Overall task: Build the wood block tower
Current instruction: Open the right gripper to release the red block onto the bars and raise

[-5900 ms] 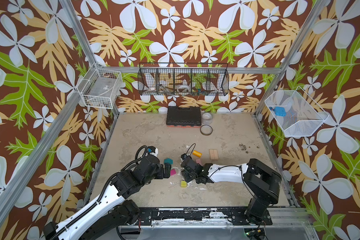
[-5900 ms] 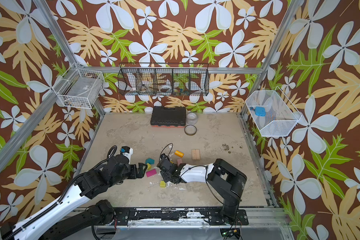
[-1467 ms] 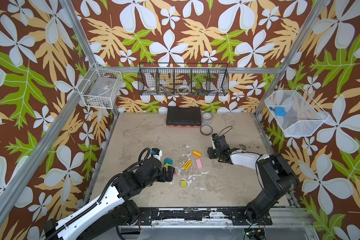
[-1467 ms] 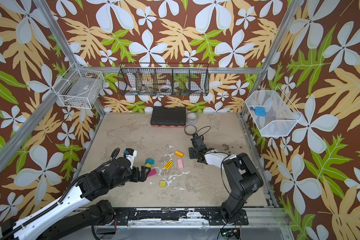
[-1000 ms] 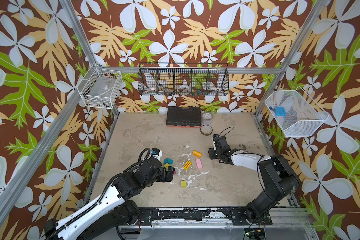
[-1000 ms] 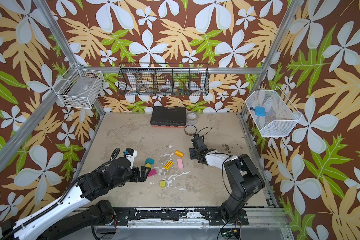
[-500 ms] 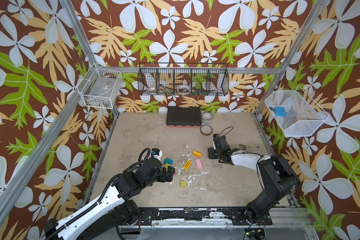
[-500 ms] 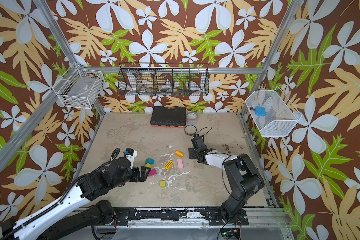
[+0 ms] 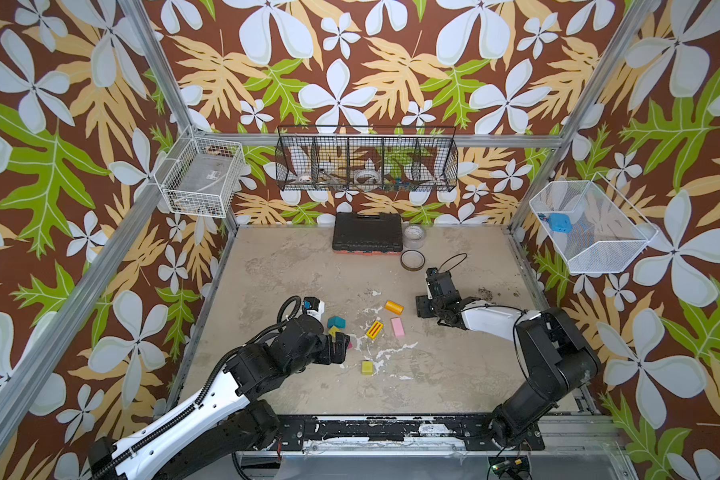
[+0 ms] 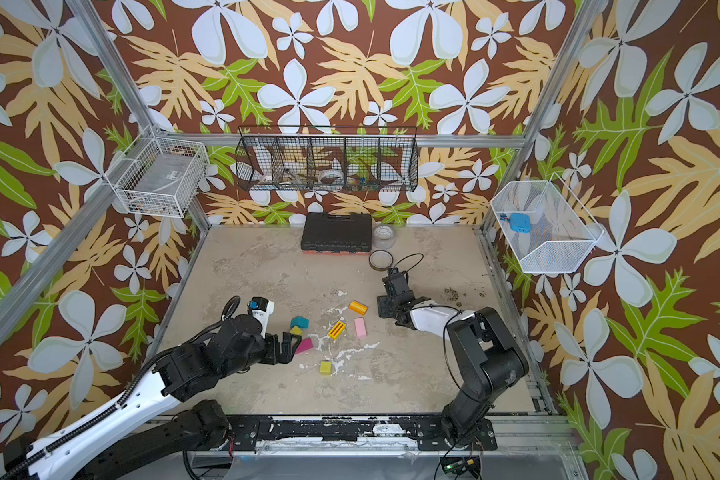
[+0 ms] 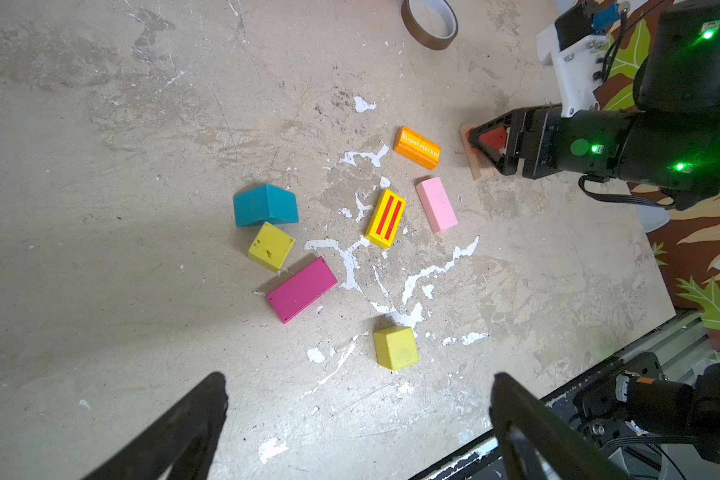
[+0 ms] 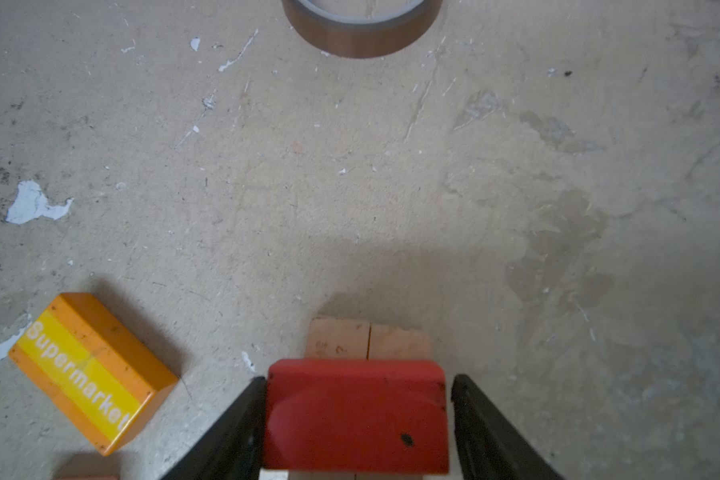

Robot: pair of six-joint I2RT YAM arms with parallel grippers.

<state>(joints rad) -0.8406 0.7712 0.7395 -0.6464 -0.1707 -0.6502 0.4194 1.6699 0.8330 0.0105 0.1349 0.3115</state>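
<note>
The red block lies on two tan planks set side by side. My right gripper straddles it, open, with a thin gap showing at one finger. In the left wrist view lie a teal roof block, a yellow-green cube, a magenta block, another yellow-green cube, a striped yellow block, a pink block and an orange "Supermarket" block. My left gripper hangs wide open and empty above them, left of the pile.
A brown tape roll lies just beyond the right gripper, with a clear roll and a black case against the back wall. Wire baskets hang on the walls. The metal frame rail runs along the front edge.
The right jaws have widened around the red block over the last second. Earlier that arm came from the table's middle to the planks. The left arm has stayed put.
</note>
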